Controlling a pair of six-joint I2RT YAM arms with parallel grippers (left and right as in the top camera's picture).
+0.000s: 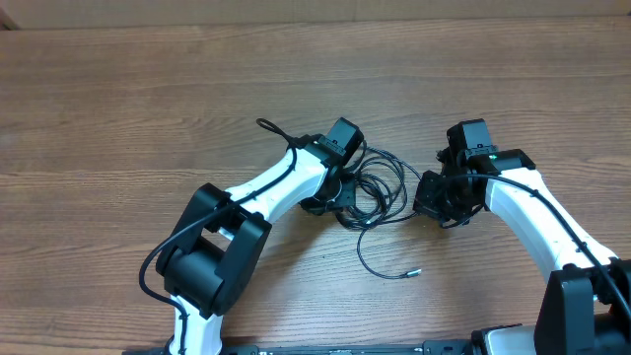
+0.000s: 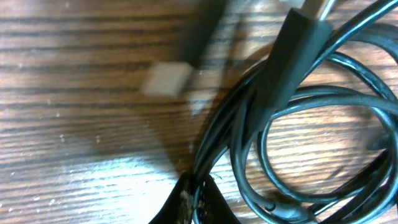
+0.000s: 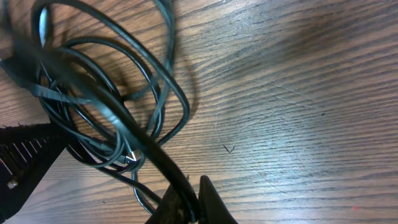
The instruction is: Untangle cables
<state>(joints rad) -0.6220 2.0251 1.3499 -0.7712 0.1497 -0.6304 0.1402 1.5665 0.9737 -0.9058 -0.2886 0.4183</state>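
The cables lie as a tangle of thin black loops on the wooden table, between my two grippers. One loose strand trails toward the front and ends in a small silver plug tip. My left gripper is at the tangle's left side. In the left wrist view that gripper is shut on a cable strand, with the loops spreading to the right and a blurred pale plug tip hanging above the wood. My right gripper is at the tangle's right side, and in its own view it is shut on a strand leading up into the loops.
Brown wood-grain table stretches wide to the left and back. A thicker black wire loops off the left arm. The left arm's dark body shows at the left edge of the right wrist view. Both arm bases stand at the front edge.
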